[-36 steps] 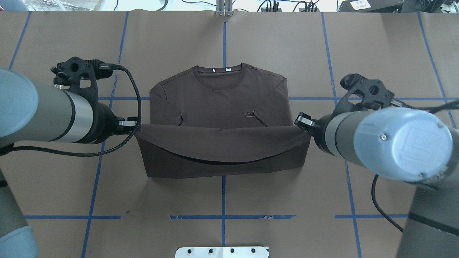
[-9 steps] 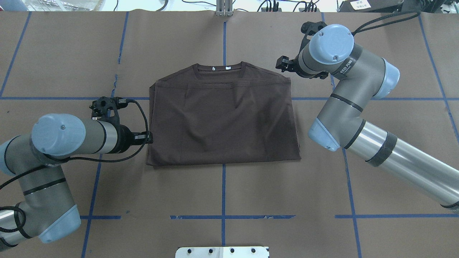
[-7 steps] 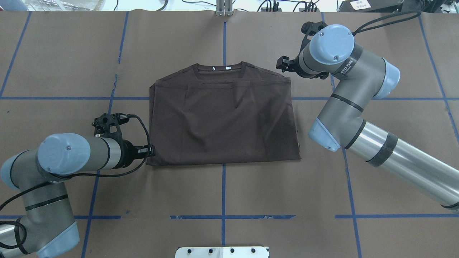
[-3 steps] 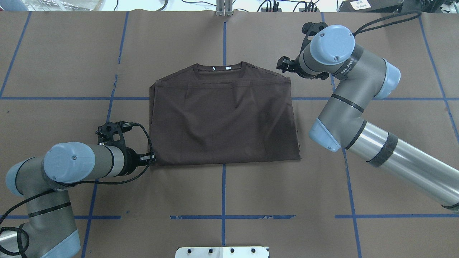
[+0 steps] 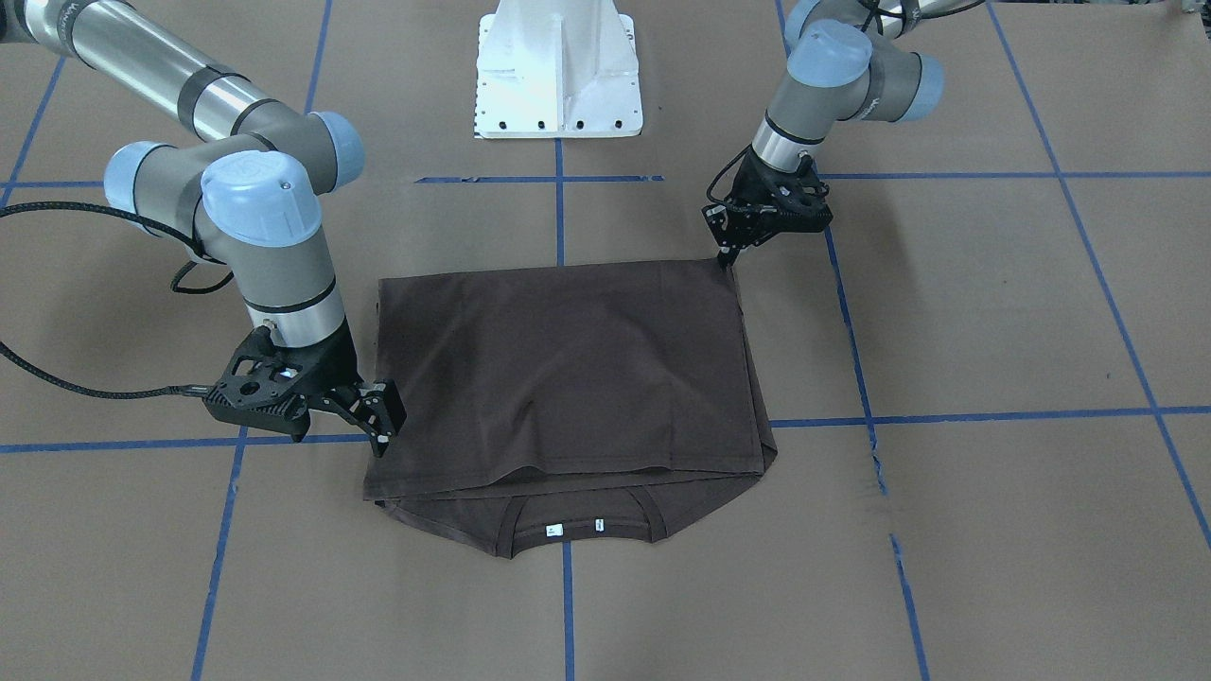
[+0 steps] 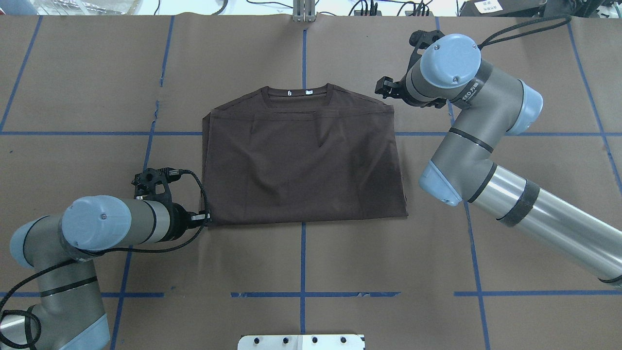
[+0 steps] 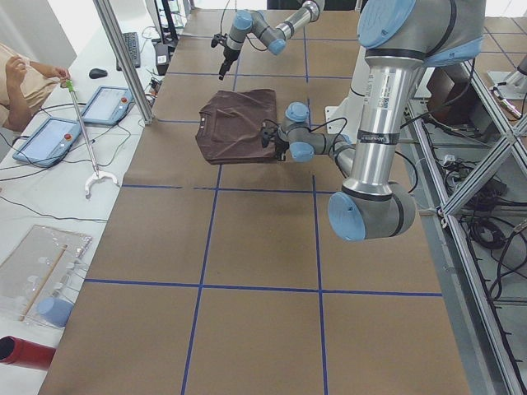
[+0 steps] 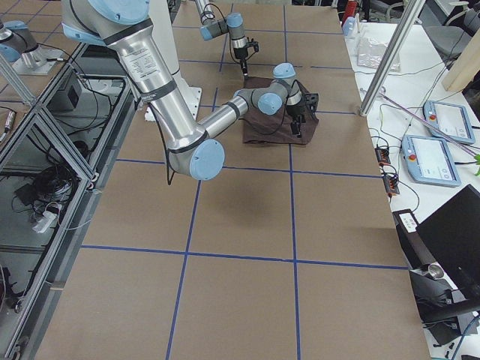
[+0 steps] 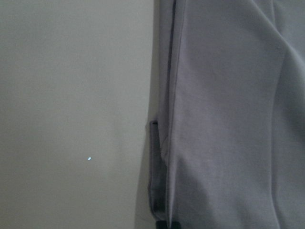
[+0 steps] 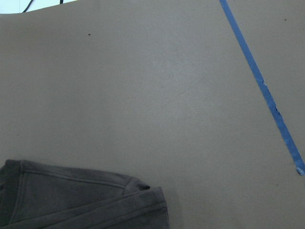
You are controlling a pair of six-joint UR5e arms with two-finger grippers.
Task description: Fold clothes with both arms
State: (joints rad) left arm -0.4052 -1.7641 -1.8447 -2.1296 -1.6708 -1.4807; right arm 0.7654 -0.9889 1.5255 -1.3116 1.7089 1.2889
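Note:
The dark brown T-shirt (image 6: 301, 165) lies flat on the table, folded with its hem up near the collar (image 6: 296, 95); it also shows in the front view (image 5: 558, 369). My left gripper (image 6: 206, 219) (image 5: 728, 257) points down at the shirt's near left corner with its fingers together. I cannot tell whether cloth is pinched. The left wrist view shows the shirt's layered edge (image 9: 164, 143). My right gripper (image 6: 384, 90) (image 5: 376, 423) is open and empty beside the far right shoulder corner. The right wrist view shows that corner (image 10: 81, 200).
Brown paper with blue tape lines (image 6: 302, 291) covers the table. The white pedestal base (image 5: 558, 66) stands at the robot's side. In the left exterior view an operator (image 7: 20, 78) and tablets (image 7: 49, 136) are beyond the far edge.
The hem, held mid-fold by both grippers earlier, now lies near the collar and is released. My left gripper has moved down to the shirt's near left corner. The right arm moved aside and down and opened its gripper.

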